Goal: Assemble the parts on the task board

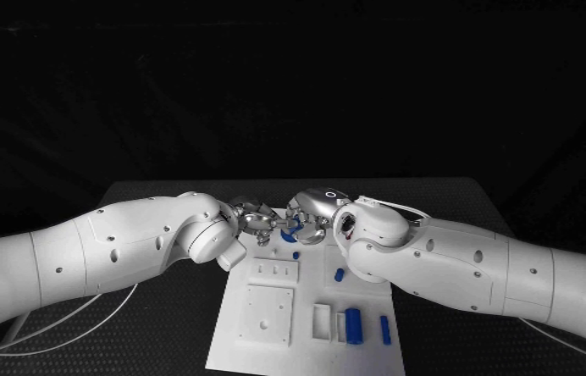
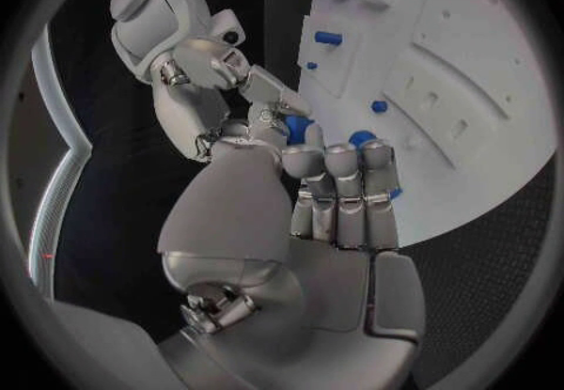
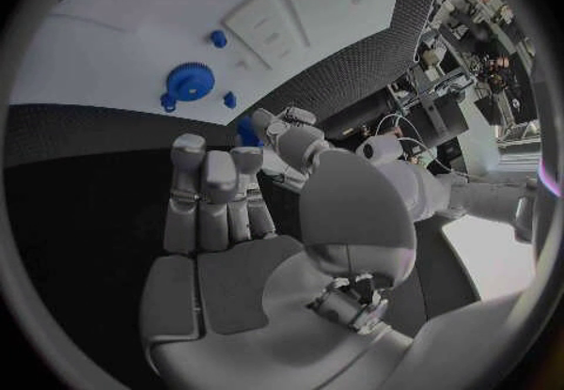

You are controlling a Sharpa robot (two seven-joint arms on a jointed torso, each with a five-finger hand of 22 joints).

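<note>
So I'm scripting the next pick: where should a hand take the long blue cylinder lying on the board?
Probably the blue cylinder is best pinched across its middle from straight above: it lies lengthwise on the task board beside the open white trays, so its sides are exposed.

A white task board (image 1: 275, 325) lies flat at the table's middle, with shallow rectangular recesses. Small blue parts sit on its right side: a short peg (image 1: 339, 274), a thicker cylinder (image 1: 354, 325) and a thin bar (image 1: 384, 330).
</note>
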